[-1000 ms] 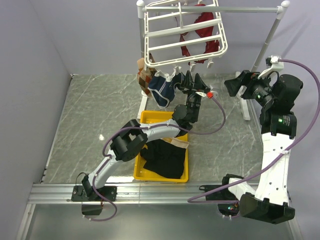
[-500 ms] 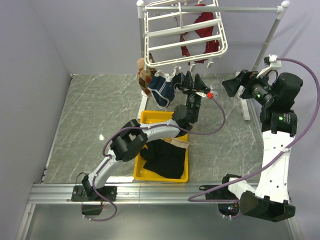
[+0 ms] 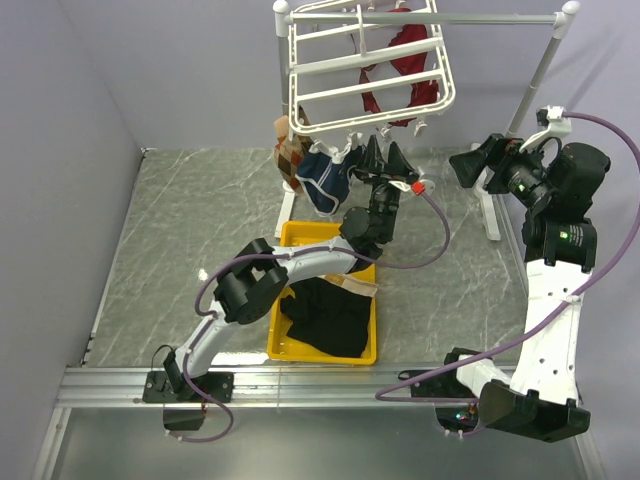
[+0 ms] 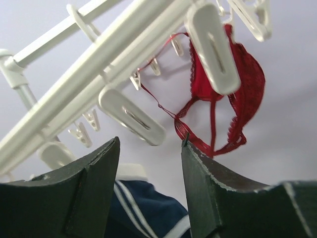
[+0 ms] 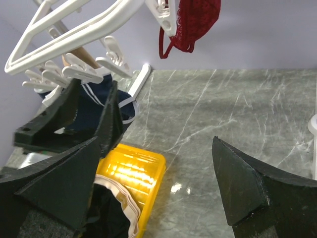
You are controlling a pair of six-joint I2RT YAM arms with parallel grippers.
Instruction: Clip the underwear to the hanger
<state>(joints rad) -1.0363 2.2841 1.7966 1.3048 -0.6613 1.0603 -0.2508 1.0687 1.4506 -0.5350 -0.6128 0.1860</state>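
Currently the left end effector has its jaws apart with nothing between them. It is raised under the near edge of the large white rectangular plastic drying hanger, and a small white dangling clip sits just beyond the fingertips. The right end effector is spread wide and empty, held high at the right and well apart from the rack.

The black soft-cloth underwear with the tan waistband lies bunched in the yellow plastic bin on the grey marbled counter. Neither arm holds it, so I judge the pick-up not yet done.

Risks:
- The left fingers could catch a clip or bar and set the rack swinging, because they sit so close beneath it.
- The navy pair with white trim hangs just to the left and could snag.
- Soft cloth may slip or come up by a single layer.

Room: the counter right of the bin is open. The white pole stand bounds the far right, and the red lace garment hangs on the far side of the rack.
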